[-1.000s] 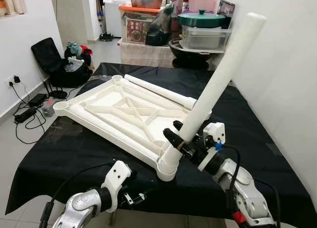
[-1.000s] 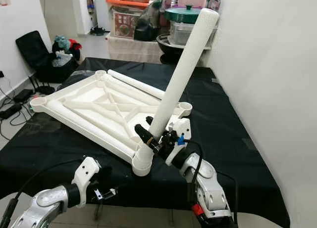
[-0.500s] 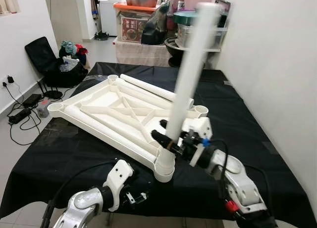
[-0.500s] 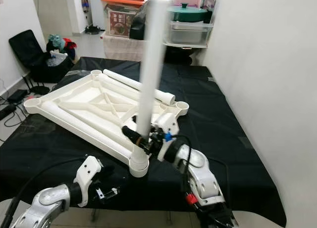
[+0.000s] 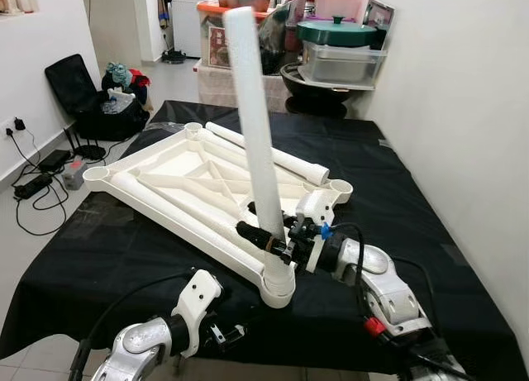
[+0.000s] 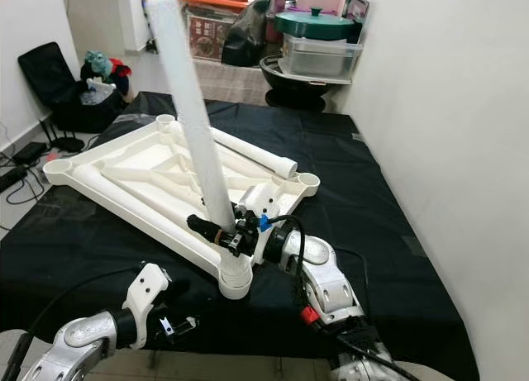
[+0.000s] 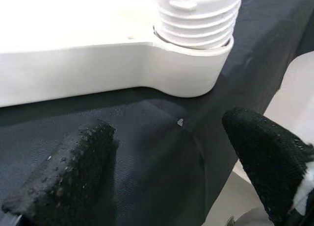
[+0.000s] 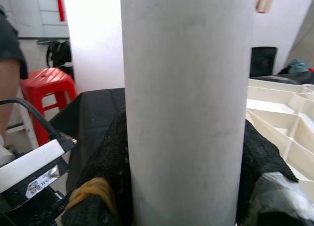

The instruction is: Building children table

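Black cloth (image 5: 124, 240), white tabletop (image 5: 178, 170) upturned, storage clutter (image 5: 331, 42) behind.

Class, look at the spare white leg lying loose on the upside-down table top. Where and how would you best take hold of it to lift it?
Probably grip the spare leg near the middle of its round shaft, coming from above with fingers across its width. It lies flat, so a mid-length hold should keep it balanced. The table top rim runs along its far side, leaving little side access there.

Bare black cloth (image 5: 397, 174) beside tabletop (image 5: 178, 183)
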### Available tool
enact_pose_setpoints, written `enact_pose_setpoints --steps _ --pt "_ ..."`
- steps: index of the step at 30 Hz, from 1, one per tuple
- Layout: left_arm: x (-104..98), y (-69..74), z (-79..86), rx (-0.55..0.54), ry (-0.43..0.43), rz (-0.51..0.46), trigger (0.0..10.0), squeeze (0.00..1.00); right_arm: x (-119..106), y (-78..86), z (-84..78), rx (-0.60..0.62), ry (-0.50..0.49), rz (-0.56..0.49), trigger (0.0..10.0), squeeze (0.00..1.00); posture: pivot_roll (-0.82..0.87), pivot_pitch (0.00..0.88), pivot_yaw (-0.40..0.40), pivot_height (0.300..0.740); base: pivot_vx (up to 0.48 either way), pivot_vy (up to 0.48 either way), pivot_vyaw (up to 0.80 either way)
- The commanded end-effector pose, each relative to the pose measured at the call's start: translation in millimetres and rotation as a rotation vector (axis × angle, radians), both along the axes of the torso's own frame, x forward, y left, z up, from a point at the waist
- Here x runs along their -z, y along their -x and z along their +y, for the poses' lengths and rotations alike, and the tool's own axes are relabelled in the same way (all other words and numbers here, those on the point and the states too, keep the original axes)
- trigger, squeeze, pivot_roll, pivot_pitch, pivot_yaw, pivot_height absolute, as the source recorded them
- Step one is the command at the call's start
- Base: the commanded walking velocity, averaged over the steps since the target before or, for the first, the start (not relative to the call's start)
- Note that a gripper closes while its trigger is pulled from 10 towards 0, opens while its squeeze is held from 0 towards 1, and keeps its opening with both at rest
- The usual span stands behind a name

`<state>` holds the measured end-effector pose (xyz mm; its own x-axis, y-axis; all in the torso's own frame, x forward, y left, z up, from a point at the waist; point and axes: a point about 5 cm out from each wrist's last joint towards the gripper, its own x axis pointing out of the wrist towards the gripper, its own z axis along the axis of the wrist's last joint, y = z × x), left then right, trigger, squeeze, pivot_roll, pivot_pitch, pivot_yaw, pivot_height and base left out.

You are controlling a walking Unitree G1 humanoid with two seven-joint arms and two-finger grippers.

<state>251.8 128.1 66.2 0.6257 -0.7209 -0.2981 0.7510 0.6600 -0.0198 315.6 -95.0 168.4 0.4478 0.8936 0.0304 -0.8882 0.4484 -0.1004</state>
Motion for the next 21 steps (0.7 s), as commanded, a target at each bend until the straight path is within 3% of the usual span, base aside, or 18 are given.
enact_pose_setpoints --steps 1,6,14,21 --pt "2 1.0 -1.0 -0.002 0.005 0.014 10.0 0.00 24 -0.4 -7.9 0.019 0.042 0.115 0.0 0.00 0.12 0.000 -0.130 0.740 0.000 0.000 0.00" --pt "3 2.6 -1.0 -0.006 0.009 0.021 10.0 0.00 16 -8.3 -5.2 0.016 0.004 0.100 0.0 0.00 0.13 0.000 -0.133 0.740 0.000 0.000 0.00" --pt "5 3.2 -0.2 -0.007 0.011 0.030 10.0 0.00 17 -7.7 -5.8 0.042 -0.048 0.099 0.0 0.00 0.12 0.000 -0.126 0.740 0.000 0.000 0.00" --pt "5 2.5 -2.7 -0.001 0.015 0.035 10.0 0.00 22 -7.6 -15.0 0.117 -0.100 0.105 0.0 0.00 0.10 0.000 -0.118 0.740 0.000 0.000 0.00"
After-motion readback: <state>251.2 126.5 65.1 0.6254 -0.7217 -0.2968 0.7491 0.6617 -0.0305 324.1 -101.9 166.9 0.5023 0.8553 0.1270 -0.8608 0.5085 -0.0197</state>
